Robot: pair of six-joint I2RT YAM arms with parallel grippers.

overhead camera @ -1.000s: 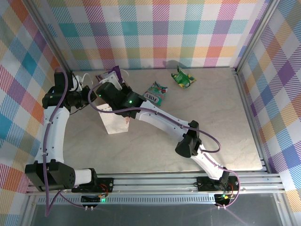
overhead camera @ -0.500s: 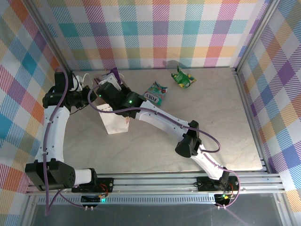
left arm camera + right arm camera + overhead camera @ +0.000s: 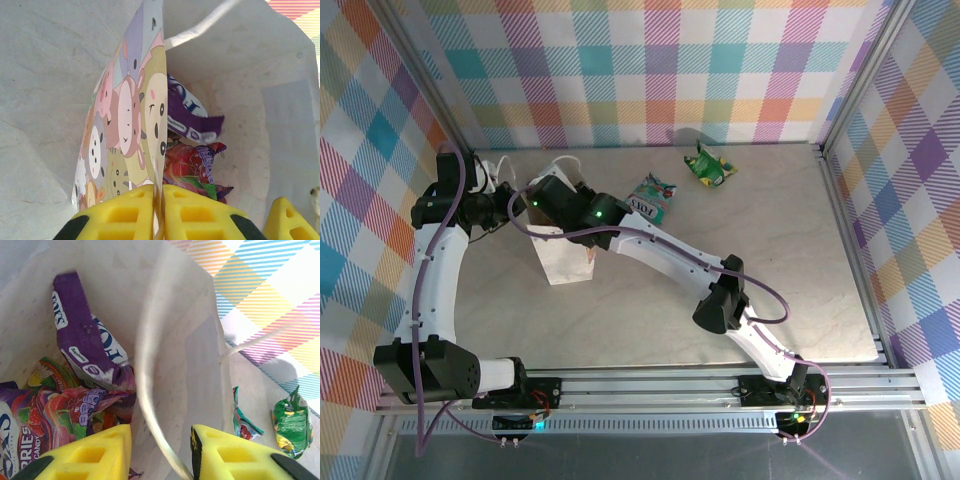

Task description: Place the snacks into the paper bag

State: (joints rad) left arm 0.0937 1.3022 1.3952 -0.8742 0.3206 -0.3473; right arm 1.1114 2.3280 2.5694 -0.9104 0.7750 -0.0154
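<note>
The right gripper, jaws now parted and empty, has released the purple foil snack packet into the white animal-print paper bag, whose wall the left gripper clamps, leaving the teal foil packet and green foil packet on the beige table.

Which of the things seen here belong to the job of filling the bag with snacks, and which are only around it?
Part of the job: paper bag; purple packet and red packet inside it; teal packet and green packet on the table; left gripper pinching the bag's wall; right gripper open above its mouth.
Only around: plaid walls; metal rail.
</note>
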